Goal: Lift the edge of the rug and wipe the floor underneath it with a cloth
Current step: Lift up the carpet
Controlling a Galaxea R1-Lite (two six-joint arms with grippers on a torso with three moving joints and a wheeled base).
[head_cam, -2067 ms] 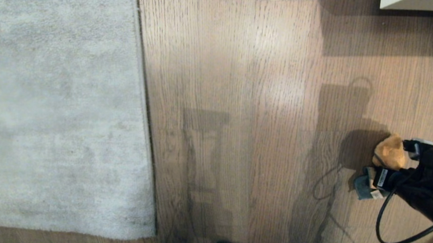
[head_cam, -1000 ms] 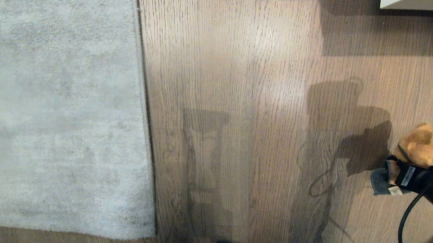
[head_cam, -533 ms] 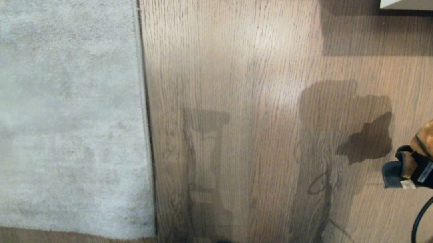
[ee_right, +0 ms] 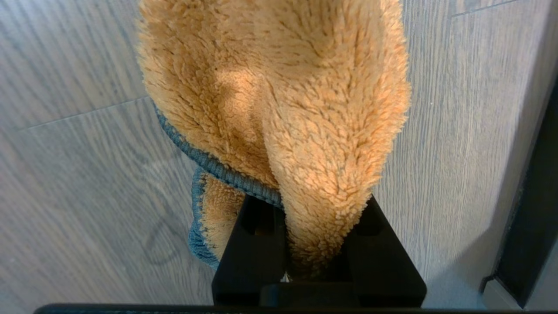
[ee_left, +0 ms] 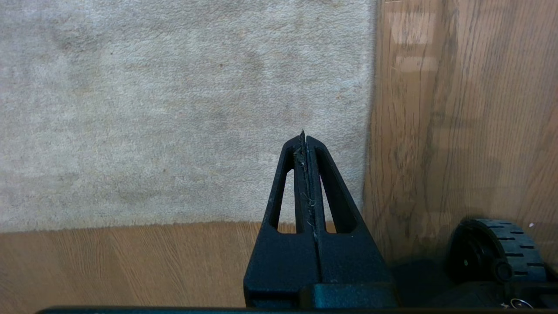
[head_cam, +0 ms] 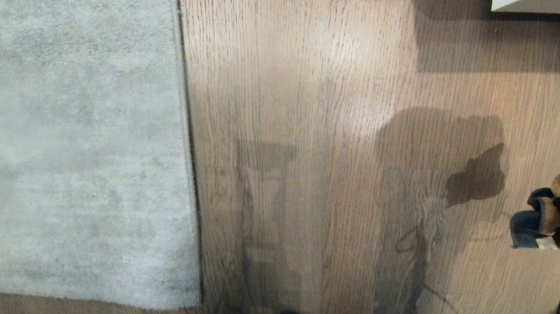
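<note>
Cloth (ee_right: 279, 109) sits pinched in my right claw (ee_right: 318, 244) above the floor (head_cam: 317, 103); left claw (ee_left: 306, 148) closed, empty.

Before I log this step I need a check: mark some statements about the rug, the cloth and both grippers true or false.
1. The right gripper is clamped on the cloth. True.
2. The rug edge is lifted off the floor. False: it lies flat.
3. The left gripper is shut and empty. True.
4. The cloth lies on the rug. False: it is held at the head view's right edge, far from the rug.
</note>
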